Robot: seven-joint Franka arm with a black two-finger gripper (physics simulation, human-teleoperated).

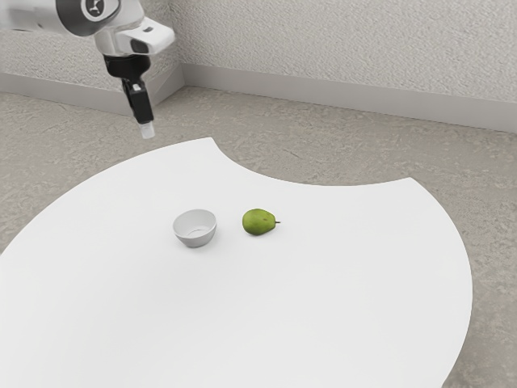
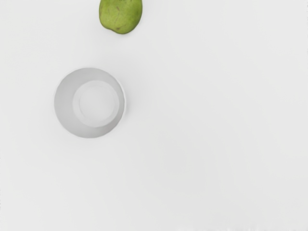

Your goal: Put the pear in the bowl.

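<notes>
Op, your gripper is up in the air, approx. vertical w/ a slight tilt, tip pointing down, well apart from both the pear and the bowl; can't tell from the pics whether it's apart or together. Your pear is on the white tabletop, below the hand & farther out from it than the bowl. It lies on its side, green w/ some darker specks, its thick end twd the bowl and its stem pointing away from bowl & hand, twd the exterior view's right. Bowl's betw. hand and pear, lower than the hand, upright, lt. gray, round, open side up twd you. Pear & bowl are near each other but apart, w/ a strip of bare tabletop betw., so pear's outside the bowl. In your wrist view, the pear's thick end is in the pic and the rest is cut off at the border; the bowl's seen whole, looking down into it. Behind the table, rel. to the exterior cam: gray floor & a rough pale wall.
</notes>
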